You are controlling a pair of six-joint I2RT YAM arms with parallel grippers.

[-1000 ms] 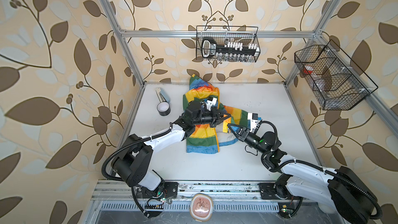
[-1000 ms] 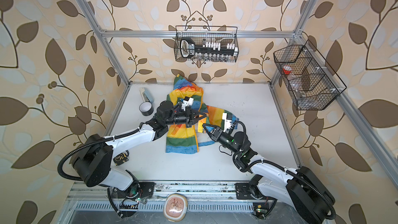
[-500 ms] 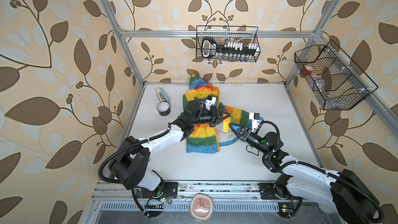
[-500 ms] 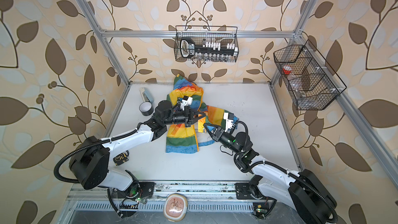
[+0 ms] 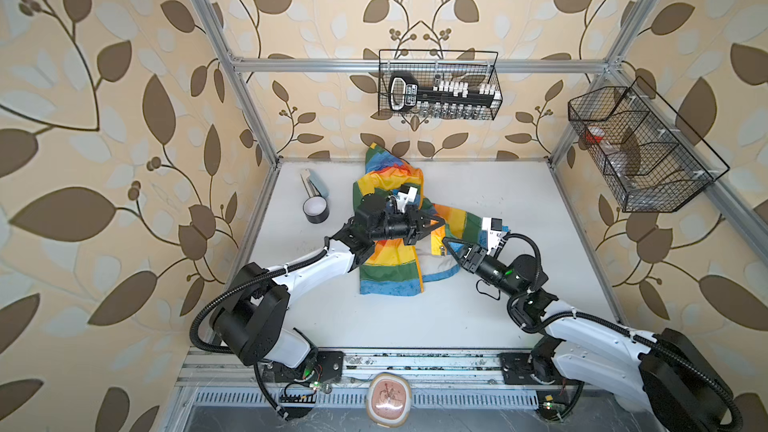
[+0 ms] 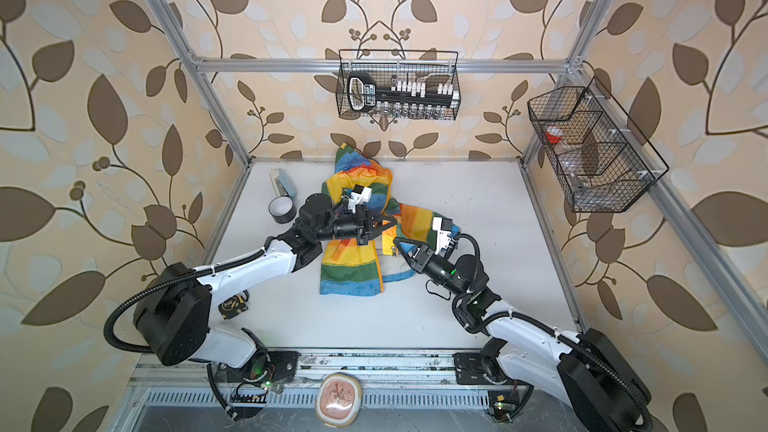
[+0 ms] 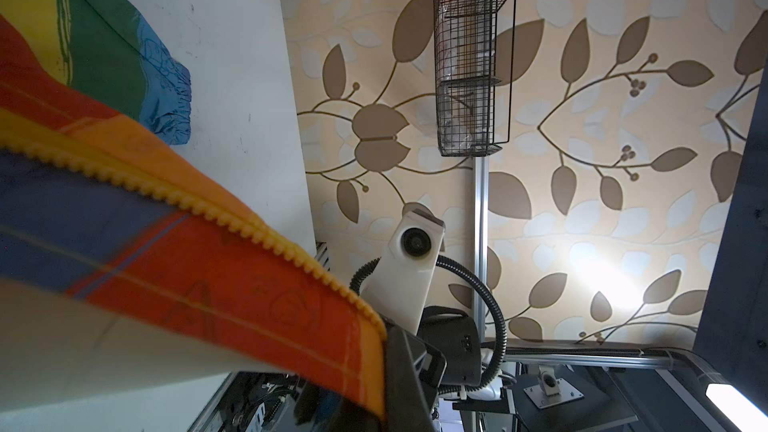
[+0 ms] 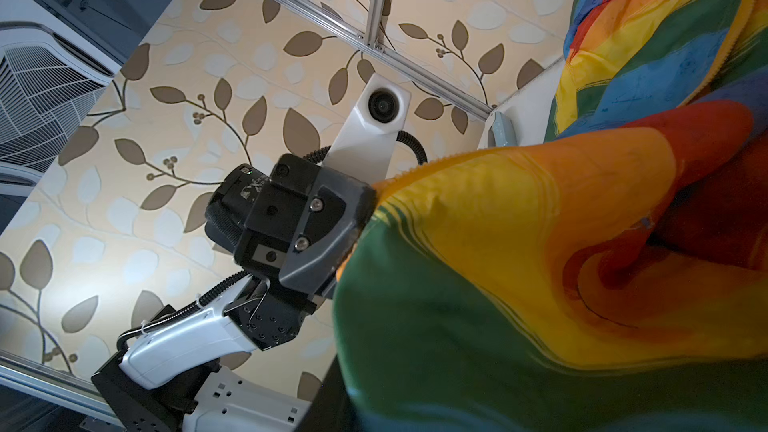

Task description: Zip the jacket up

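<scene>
White table [image 5: 519,209] in an alu-frame booth, leaf-print wallpaper all round. The jacket [image 5: 390,272] lies mid-table, hood end twd the back wall, hem twd the front rail. Its front is unzipped, w/ pale lining showing on its right side. Wire basket [image 5: 438,52] hangs on the back wall above the jacket's hood. A 2nd wire basket [image 5: 665,195] is on the side wall, well right of the jacket. Black tape roll [image 5: 316,213] stands on the table just left of the jacket's upper part, not touching it.

L arm comes from front-left of the jacket, forearm slanting up to it. Its wrist is bent so the left gripper [image 5: 441,222] points sideways across the jacket's chest, off the table. Its fingers are pinched tight on the jacket's zipper edge. In the left wrist view the zipper teeth [image 7: 232,218] run toward the pinch.

R arm comes from front-right, low. The right gripper [image 5: 448,241] is at the jacket's open right flap, just below the left gripper's tips. It's too small in the top views and cloth fills the right wrist view, so can't tell if its fingers are apart or gripping.
</scene>
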